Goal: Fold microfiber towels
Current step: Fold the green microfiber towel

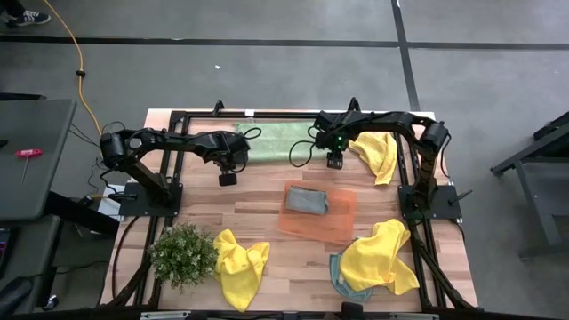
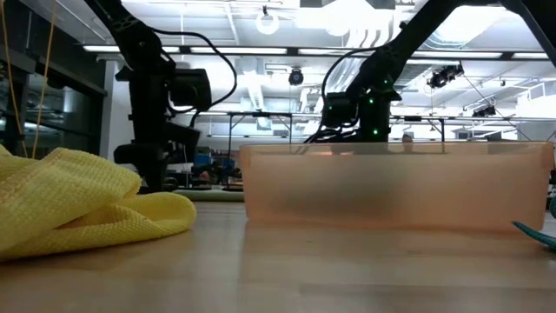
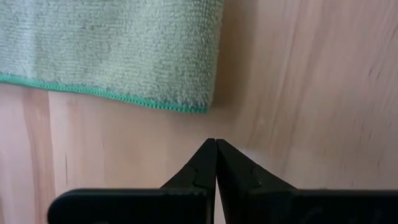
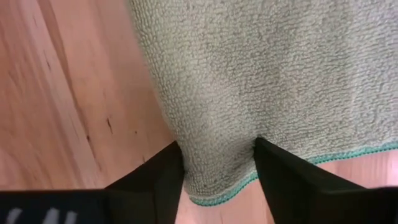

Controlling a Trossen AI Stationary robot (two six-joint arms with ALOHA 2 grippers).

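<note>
Lying flat at the table's (image 1: 267, 209) far edge, the pale green towel (image 4: 261, 81) had its hemmed corner between the right gripper's (image 4: 217, 165) parted fingers (image 4: 165, 171), not yet pinched. Left gripper (image 3: 216, 163) was clenched empty just beside the towel's other corner. Orange tray (image 1: 342, 218) sat nearby.

Both arms are matte black with blocky joints and loose black cables looping beside them. The right arm (image 1: 391, 120) carries small green lights near its wrist. Each gripper has tapered black fingers (image 4: 158, 177).
</note>
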